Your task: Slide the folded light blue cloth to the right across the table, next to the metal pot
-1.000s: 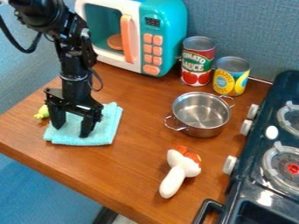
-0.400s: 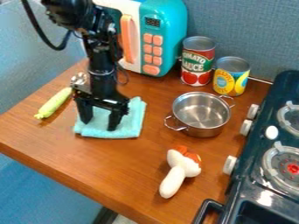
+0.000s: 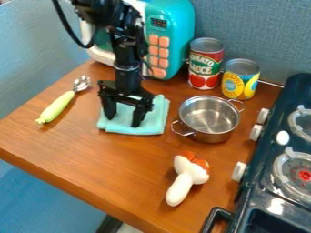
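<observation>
Rests the gripper (image 3: 123,120), fingers spread apart, on the cloth (image 3: 155,119) at nine o'clock from the pot (image 3: 213,135), seemingly to press, not pinch.

And here the gripper (image 3: 123,119) is down on the blue cloth (image 3: 156,119), left of the metal pot (image 3: 209,119); two cans (image 3: 241,79) stand behind the pot, a white toy (image 3: 182,182) lies in front.

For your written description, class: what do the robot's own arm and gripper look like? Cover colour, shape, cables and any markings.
The arm is black and jointed, its slim lower section crossed by a thin pale ring and dotted with small light marks. A black cable loops beside it. The gripper is also black, with a wide crosspiece and two blocky fingers.
</observation>
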Robot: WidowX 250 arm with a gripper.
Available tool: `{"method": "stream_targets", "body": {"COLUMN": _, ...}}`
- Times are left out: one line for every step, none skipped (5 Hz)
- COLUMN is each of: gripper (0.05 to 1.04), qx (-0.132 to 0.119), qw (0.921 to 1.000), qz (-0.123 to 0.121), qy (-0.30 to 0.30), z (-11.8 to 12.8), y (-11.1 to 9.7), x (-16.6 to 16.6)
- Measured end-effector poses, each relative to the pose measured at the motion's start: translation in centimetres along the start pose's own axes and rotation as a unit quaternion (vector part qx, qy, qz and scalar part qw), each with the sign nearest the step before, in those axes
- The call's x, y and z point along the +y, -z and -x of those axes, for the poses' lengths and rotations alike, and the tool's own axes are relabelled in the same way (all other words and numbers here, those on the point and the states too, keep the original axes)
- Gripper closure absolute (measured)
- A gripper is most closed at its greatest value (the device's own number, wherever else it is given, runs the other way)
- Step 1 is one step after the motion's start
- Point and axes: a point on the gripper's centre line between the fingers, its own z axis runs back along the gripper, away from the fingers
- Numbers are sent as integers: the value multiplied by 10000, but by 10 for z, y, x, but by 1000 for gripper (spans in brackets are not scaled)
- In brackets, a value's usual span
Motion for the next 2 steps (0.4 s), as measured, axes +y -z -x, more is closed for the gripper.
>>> {"method": "stream_targets", "body": {"gripper": 81, "qx": -53, "qw": 9999, "qz": 29, "qy": -85, "z": 1, "y": -1, "x": -2}}
{"method": "stream_targets", "body": {"gripper": 82, "qx": -58, "qw": 9995, "qz": 185, "qy": -247, "z": 10, "y": -4, "x": -7}}
